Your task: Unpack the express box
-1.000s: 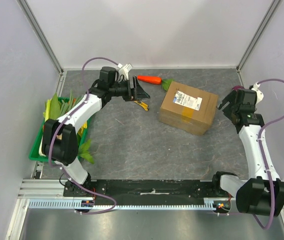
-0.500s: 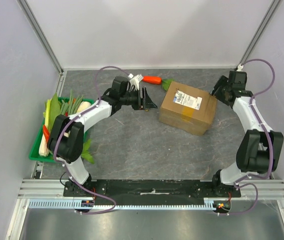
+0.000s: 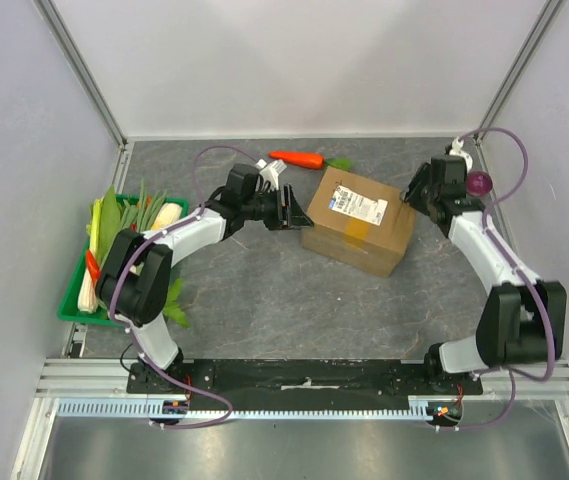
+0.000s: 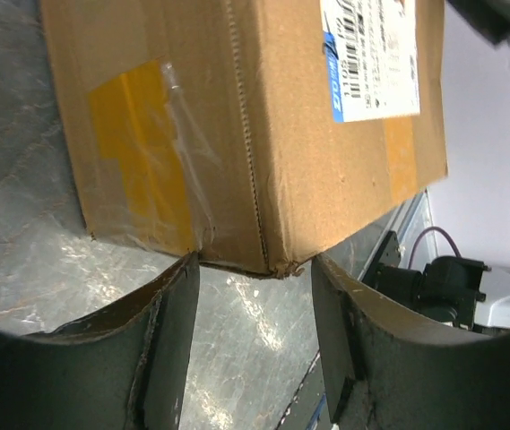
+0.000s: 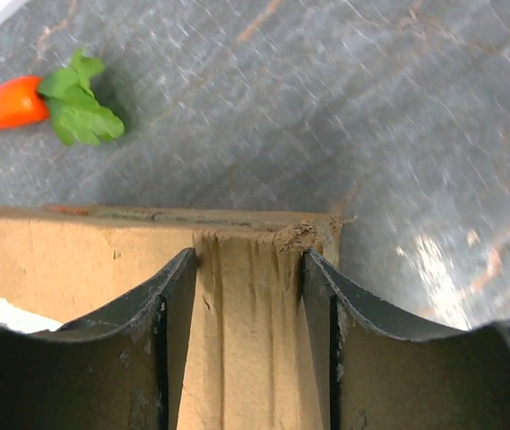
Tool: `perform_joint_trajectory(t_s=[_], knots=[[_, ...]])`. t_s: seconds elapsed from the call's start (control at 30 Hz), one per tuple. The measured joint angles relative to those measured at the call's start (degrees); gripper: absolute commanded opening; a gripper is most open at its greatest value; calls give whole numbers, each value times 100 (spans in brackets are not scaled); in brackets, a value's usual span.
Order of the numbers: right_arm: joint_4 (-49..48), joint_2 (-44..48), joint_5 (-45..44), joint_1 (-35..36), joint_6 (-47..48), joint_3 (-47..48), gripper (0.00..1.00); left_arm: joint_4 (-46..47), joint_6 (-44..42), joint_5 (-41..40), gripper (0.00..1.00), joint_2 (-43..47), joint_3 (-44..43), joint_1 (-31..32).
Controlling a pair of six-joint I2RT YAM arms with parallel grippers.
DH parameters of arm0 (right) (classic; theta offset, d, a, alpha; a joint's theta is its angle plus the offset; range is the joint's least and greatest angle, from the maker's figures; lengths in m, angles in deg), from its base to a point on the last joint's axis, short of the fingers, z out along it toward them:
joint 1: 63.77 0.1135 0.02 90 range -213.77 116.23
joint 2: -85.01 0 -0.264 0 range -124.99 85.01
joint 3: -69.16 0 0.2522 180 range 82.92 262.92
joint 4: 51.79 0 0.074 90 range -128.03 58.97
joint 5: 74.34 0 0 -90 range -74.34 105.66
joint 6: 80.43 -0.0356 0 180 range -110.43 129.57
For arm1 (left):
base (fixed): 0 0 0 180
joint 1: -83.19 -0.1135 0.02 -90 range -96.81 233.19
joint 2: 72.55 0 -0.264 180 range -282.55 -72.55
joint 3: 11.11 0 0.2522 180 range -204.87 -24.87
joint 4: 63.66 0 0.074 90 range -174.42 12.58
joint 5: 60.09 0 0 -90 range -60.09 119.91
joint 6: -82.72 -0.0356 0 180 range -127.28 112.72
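The express box (image 3: 359,228) is a brown taped carton with a white-and-blue label (image 3: 356,203), lying flaps shut at mid-table. My left gripper (image 3: 294,212) is at its left corner. In the left wrist view the box (image 4: 237,116) fills the top, and its lower corner pokes just between the tips of the left gripper (image 4: 253,264), jaws apart with bare table between them. My right gripper (image 3: 412,190) is at the box's right corner. In the right wrist view, crumpled cardboard (image 5: 250,340) fills the gap between the right gripper (image 5: 248,260) fingers.
An orange carrot (image 3: 299,158) with green leaves lies behind the box near the back wall, also in the right wrist view as the carrot (image 5: 4,101). A green tray (image 3: 69,300) of vegetables stands at the left edge. Walls enclose three sides of the table.
Both grippers have closed in on the box from either side with jaws narrowing. The box has slid left and turned slightly. The right arm has swung in from the right.
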Motion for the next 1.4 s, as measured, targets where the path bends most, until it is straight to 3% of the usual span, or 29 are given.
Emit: perform_joint_trajectory(t_s=[0.23, 0.37, 0.47, 0.8, 1.13, 1.4], knots=[[839, 1456, -925, 776, -704, -916, 65, -232, 0, -407, 59, -243, -422, -94], [1322, 1961, -962, 1165, -981, -1016, 82, -345, -4, -592, 68, -647, -909, -44], [1591, 2107, -1228, 1174, -992, -907, 88, -466, -28, -699, 72, -772, -1163, -20], [1622, 1797, -1843, 1150, -354, 133, 87, -435, -55, -796, 80, -291, -933, -24], [1051, 684, -970, 990, 254, 374, 85, 138, 343, -343, 78, -380, -1005, -59], [579, 101, 339, 807, 741, 374, 85, 153, 673, 271, 57, -1211, -1296, -59]])
